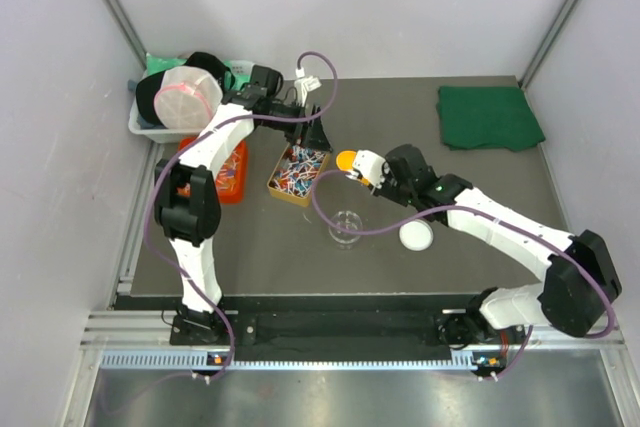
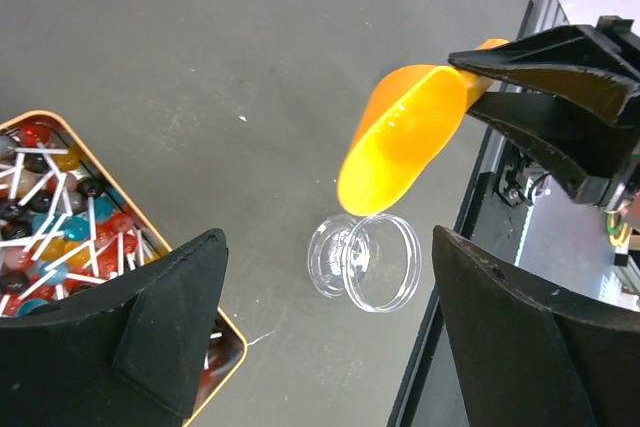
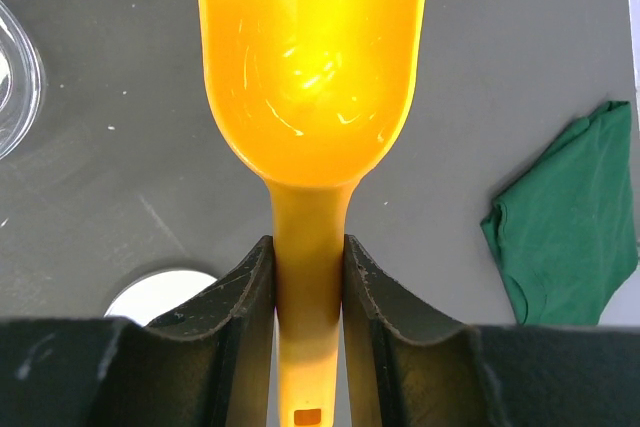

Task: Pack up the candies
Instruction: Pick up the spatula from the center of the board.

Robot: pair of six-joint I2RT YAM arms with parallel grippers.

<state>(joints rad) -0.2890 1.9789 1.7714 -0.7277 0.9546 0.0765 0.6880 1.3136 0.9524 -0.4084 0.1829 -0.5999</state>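
Right gripper (image 3: pixel 306 247) clamped orange scoop (image 3: pixel 312 57) (empty) near clear jar (image 2: pixel 365 262) | left gripper (image 2: pixel 328 239) spread wide | candies (image 2: pixel 60 217) in tin (image 1: pixel 285 195) beside jar

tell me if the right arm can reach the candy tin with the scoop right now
Probably yes. The right pincer grips the empty orange scoop just beside the tin. The open left pincer hangs over the tin's far end, so only the nearer candies look free.

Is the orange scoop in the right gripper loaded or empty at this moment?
Empty. The right wrist view looks straight into the bowl of the scoop: bare orange plastic, with nothing lying in it.
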